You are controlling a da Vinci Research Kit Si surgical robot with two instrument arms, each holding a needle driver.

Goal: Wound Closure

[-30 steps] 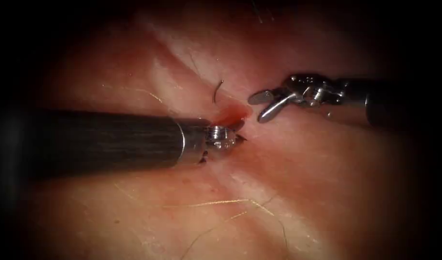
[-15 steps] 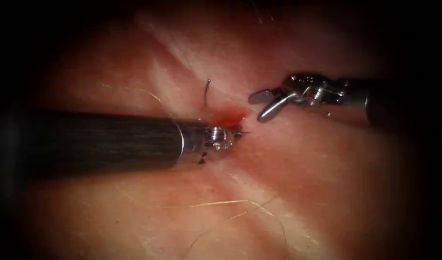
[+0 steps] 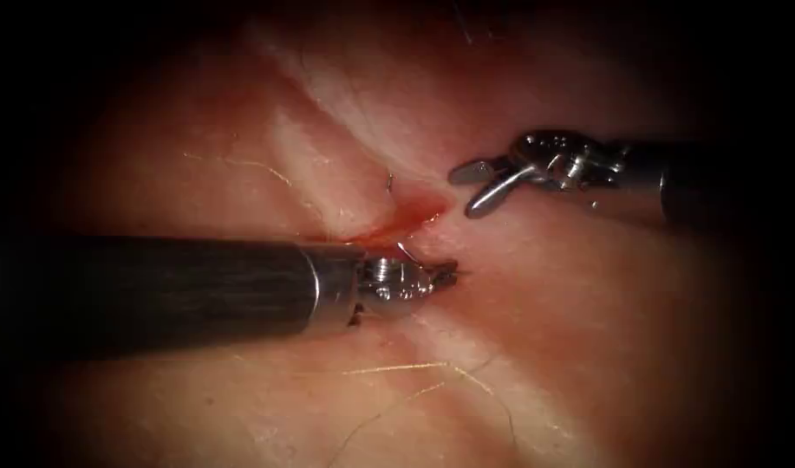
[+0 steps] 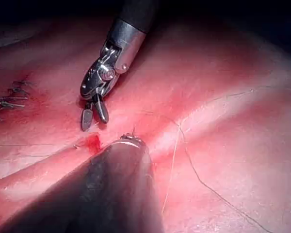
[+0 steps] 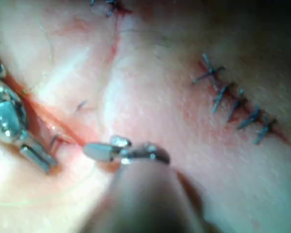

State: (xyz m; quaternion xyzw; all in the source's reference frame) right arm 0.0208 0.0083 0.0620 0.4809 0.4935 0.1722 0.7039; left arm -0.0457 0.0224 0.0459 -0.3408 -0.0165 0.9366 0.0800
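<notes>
The left tool [image 3: 439,277] enters the endoscope view from 9 o'clock, and its tip lies on the cut [image 3: 479,364] near the centre of the picture. Its fingers are pressed together on the needle [image 3: 390,180] right at the surface of the tissue [image 3: 605,347]. Where along the curve they hold it cannot be told, because most of the needle is inside the tissue. Besides a piece right beside the fingers, only a short dark end stands out, a little toward 11 o'clock from the fingers, on the left edge of the cut.

The red fluid [image 3: 406,217] lies between this end and the left tool. The cut itself runs as a pale band from about 11 o'clock to 5 o'clock.

The right tool [image 3: 471,186] comes from 3 o'clock and hangs just on the right side of the cut, close to the red fluid. Its fingers are spread apart and hold nothing.

In the left wrist view the right tool [image 4: 93,116] shows the same parted fingers above the tissue. In the right wrist view the left tool [image 5: 36,158] lies at the cut, and a row of older stitches [image 5: 233,104] is well apart from both tools.
</notes>
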